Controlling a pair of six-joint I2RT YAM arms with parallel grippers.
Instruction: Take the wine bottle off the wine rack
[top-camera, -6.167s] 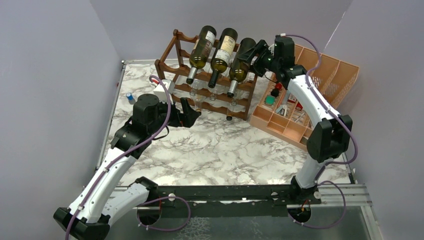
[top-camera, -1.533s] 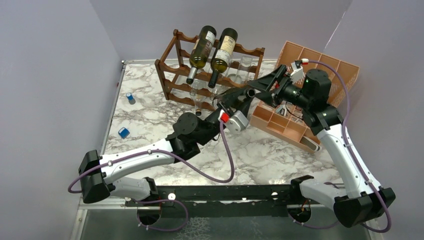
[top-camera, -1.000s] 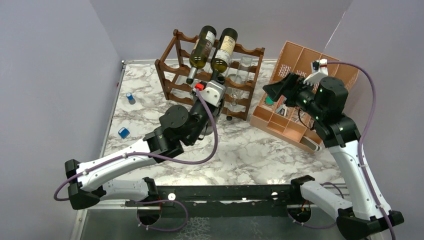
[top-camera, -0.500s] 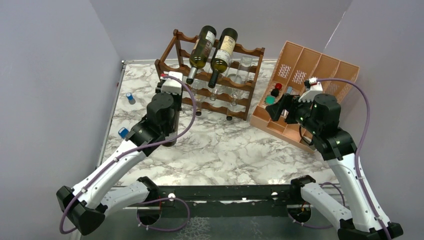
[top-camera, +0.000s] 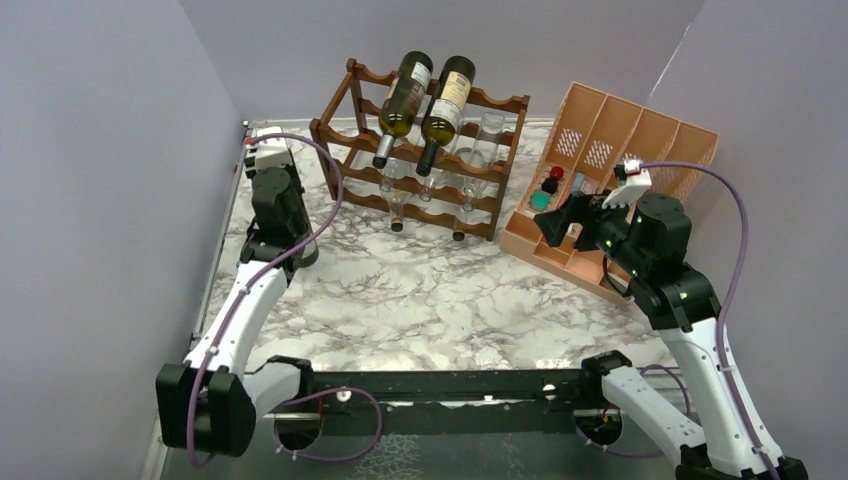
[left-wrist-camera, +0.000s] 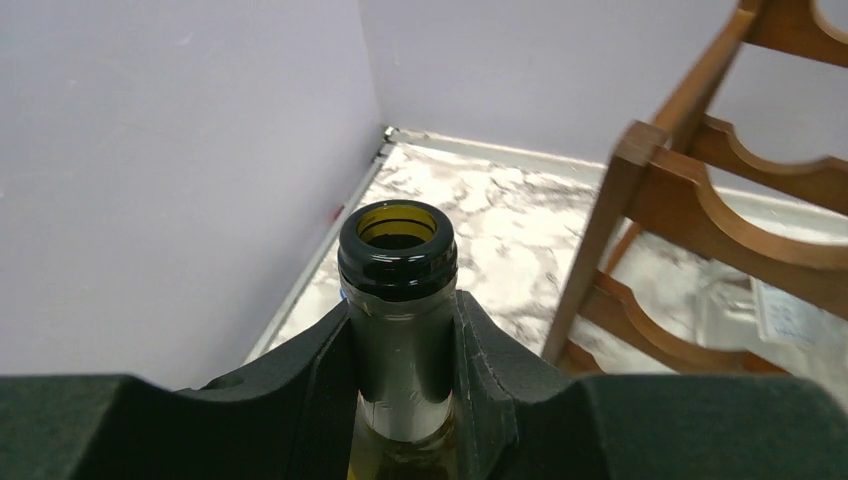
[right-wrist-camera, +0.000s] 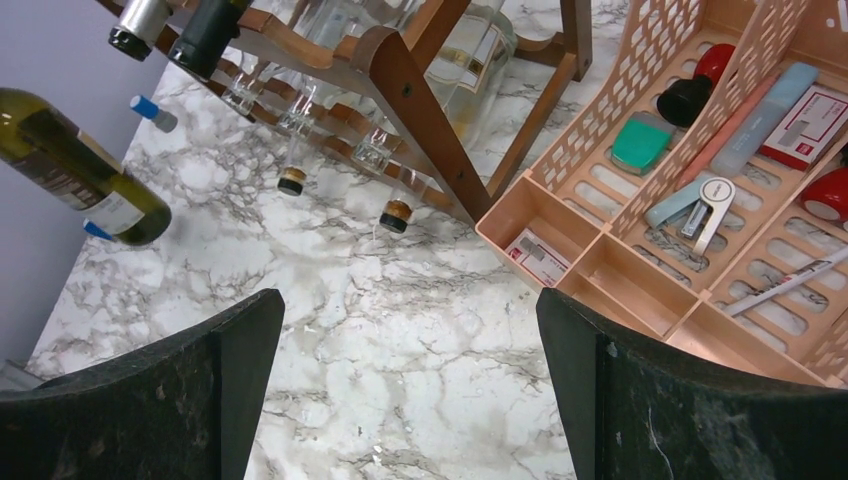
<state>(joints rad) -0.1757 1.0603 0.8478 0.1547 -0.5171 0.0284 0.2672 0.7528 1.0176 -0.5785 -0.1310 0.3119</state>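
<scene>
The dark brown wine rack (top-camera: 345, 110) stands at the back of the marble table, with two green wine bottles (top-camera: 405, 92) lying on its top tier. A third wine bottle (left-wrist-camera: 398, 250) is off the rack, and my left gripper (left-wrist-camera: 400, 315) is shut on its neck just below the open mouth. The right wrist view shows that bottle (right-wrist-camera: 85, 175) at the table's left side, beside the rack's left end post (left-wrist-camera: 600, 240). Whether its base touches the table I cannot tell. My right gripper (right-wrist-camera: 408, 300) hangs open over the front left part of the organiser, holding nothing.
A peach-orange divided organiser (top-camera: 610, 150) with small items leans at the back right, just behind my right wrist. Clear glass bottles (top-camera: 440, 178) fill the rack's lower tiers, necks pointing forward. A small blue cap (right-wrist-camera: 148, 108) lies near the left wall (top-camera: 100, 200).
My left arm has swung the held bottle from the table's middle to its left edge. The right arm drew back from the rack earlier and has barely moved in the last half second.
</scene>
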